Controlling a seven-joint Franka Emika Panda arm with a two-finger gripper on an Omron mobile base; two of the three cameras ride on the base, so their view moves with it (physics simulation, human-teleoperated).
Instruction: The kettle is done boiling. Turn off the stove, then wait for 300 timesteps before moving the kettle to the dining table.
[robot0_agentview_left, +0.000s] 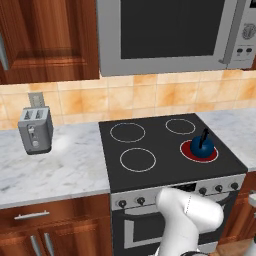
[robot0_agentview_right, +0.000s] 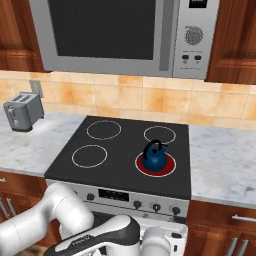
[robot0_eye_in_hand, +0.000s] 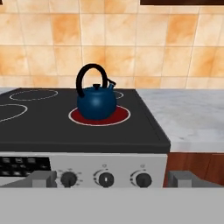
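- The kettle (robot0_eye_in_hand: 96, 102) is small, squat and round, glossy dark blue, with a thin black handle arching over its lid and a short spout on one side.
- It sits upright on the front right burner (robot0_agentview_right: 156, 164) of the stove (robot0_agentview_left: 150, 150); that burner glows solid red inside its white ring, and the kettle's base covers only its middle.
- The other three burners are plain white rings on smooth black glass.
- The stove front is brushed steel with a row of round black knobs (robot0_eye_in_hand: 105, 179) and a dark display panel between them.
- The hand view looks level at the stove's front edge; the two grey fingers (robot0_eye_in_hand: 43, 178) stand spread wide at the bottom corners, holding nothing, with the knobs between them.
- The bench (robot0_agentview_left: 55, 165) on either side of the stove is white-grey veined marble over reddish-brown wooden cabinets with metal handles.
- A boxy silver toaster (robot0_agentview_left: 35, 130) stands on the left bench, well apart from the stove.
- The wall is tiled in mottled orange-tan squares; a grey microwave (robot0_agentview_right: 125, 35) with a dark door hangs above.
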